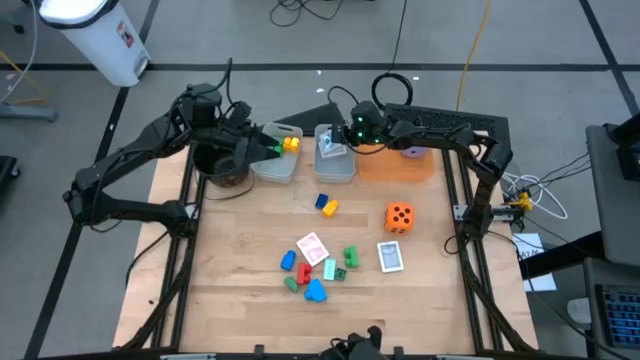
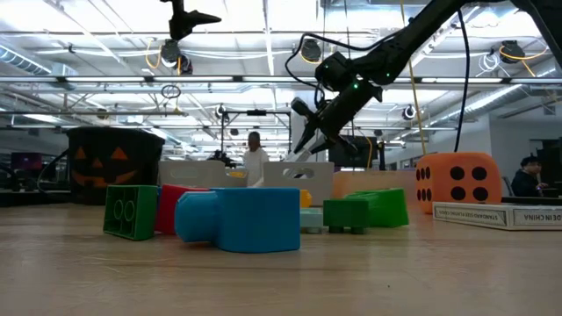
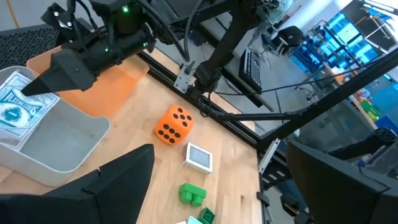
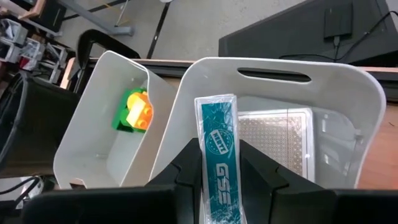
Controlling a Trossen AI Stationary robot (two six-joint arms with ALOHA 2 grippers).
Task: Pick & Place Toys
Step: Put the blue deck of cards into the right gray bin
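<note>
Playing-card pack (image 4: 218,160), teal with white lettering, is clamped edgewise between the two fingers of the right claw (image 4: 219,186), which is held above the middle clear bin (image 4: 348,99). Directly under this claw, a card (image 4: 273,140) with a patterned back is seen lying flat on the bin floor. In the neighbouring clear bin (image 4: 87,143), to the side of the right claw, a green block (image 4: 121,118) and a yellow block (image 4: 138,111) are seen touching each other.

The left claw (image 1: 262,147) is held with its fingers (image 3: 112,186) wide apart and nothing between them, over the end of that neighbouring bin and just beside the round black pot (image 1: 222,168).

On the open worktop (image 1: 240,300), well apart from both claws, the remaining toys are found: an orange die (image 1: 399,216) with black dots, a boxed card deck (image 1: 390,256) near it, a blue and yellow block pair (image 1: 326,205), and a cluster made up of a card (image 1: 312,248), blue blocks (image 1: 316,291), a red block (image 1: 304,273) and green blocks (image 1: 350,258).

A purple die (image 1: 413,152) is seen on the flat orange tray (image 1: 395,165), on the far side of the right claw from the other bins.
</note>
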